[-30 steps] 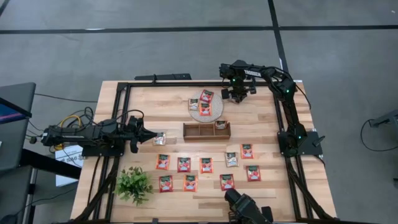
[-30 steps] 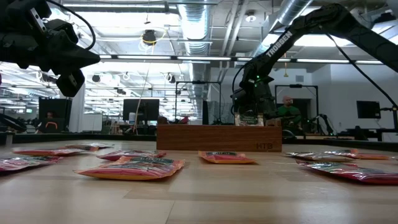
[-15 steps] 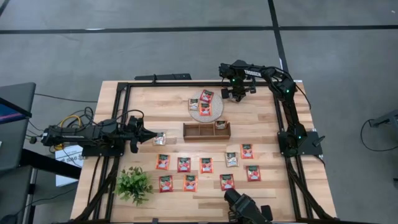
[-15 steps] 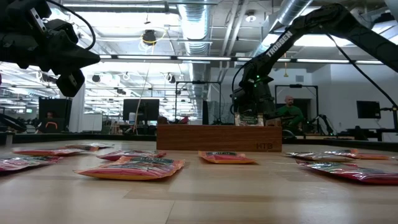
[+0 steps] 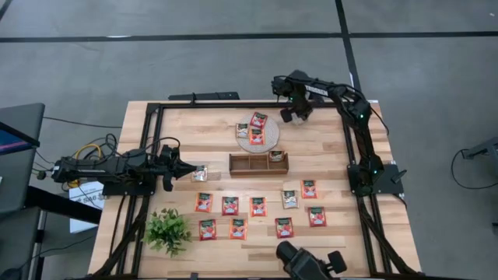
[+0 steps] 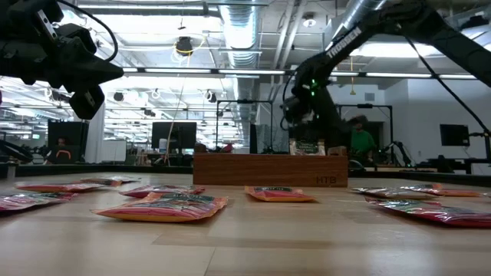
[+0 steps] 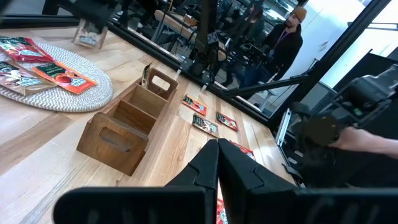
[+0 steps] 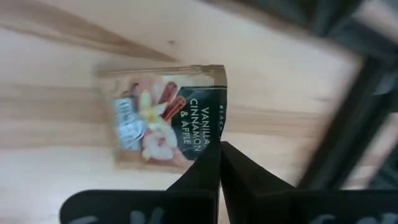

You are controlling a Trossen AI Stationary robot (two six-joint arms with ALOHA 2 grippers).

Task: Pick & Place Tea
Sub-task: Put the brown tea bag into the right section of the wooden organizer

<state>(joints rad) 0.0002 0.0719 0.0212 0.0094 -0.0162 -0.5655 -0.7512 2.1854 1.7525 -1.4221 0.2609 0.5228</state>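
Parking the left gripper [image 5: 187,169] at the left side of the pale wooden table [image 5: 327,155], jaws pressed fully together with nothing visible between them, just beside a silvery-grey flat square sachet [image 5: 201,173]. Leaving nine small flat square tea sachets, mostly red-orange with pale centres [image 5: 257,205], lying loose in two rows on the near half. Showing three sachets [image 5: 256,137] resting on the round pale woven mat [image 5: 269,134] and one upright sachet [image 5: 275,155] in the right-hand compartment of the long brown wooden tray [image 5: 245,164]. Working the right gripper [image 5: 298,111] at the far edge, beyond the mat, jaws fully closed and apparently pinching the corner of a dark-topped sachet printed with cinnamon sticks [image 8: 165,118]. Judging the task as early, most tea remaining unplaced.
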